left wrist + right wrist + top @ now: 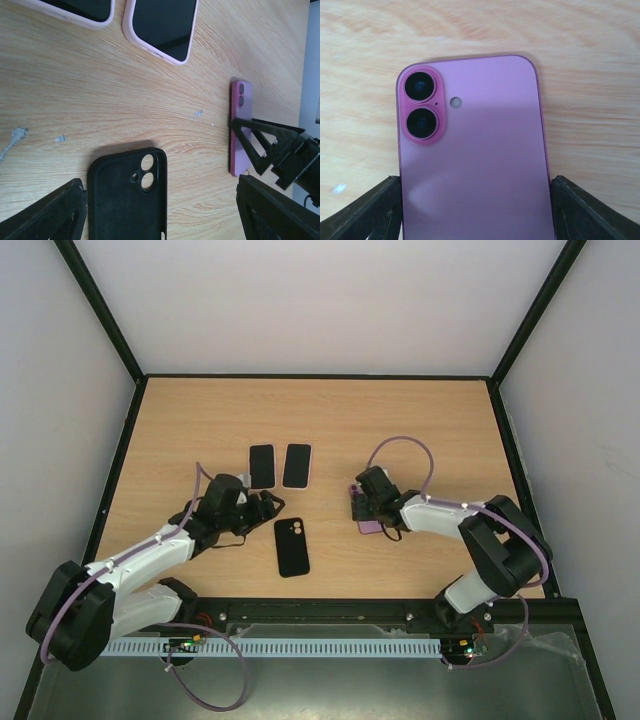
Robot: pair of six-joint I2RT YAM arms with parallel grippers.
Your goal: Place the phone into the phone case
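Bracketing the pink phone (480,140) close under the right wrist camera, right hand (476,182) sitting at both long edges, clamping or merely touching impossible to tell. Lying lens-side up, centre right overhead, mostly hidden there. Spreading released, left hand (160,182) framing the black phone case (120,205) low in its own view. Revealing pale specks (61,138) on the wooden counter (420,420) from both wrists; white walls (320,300) enclosing.
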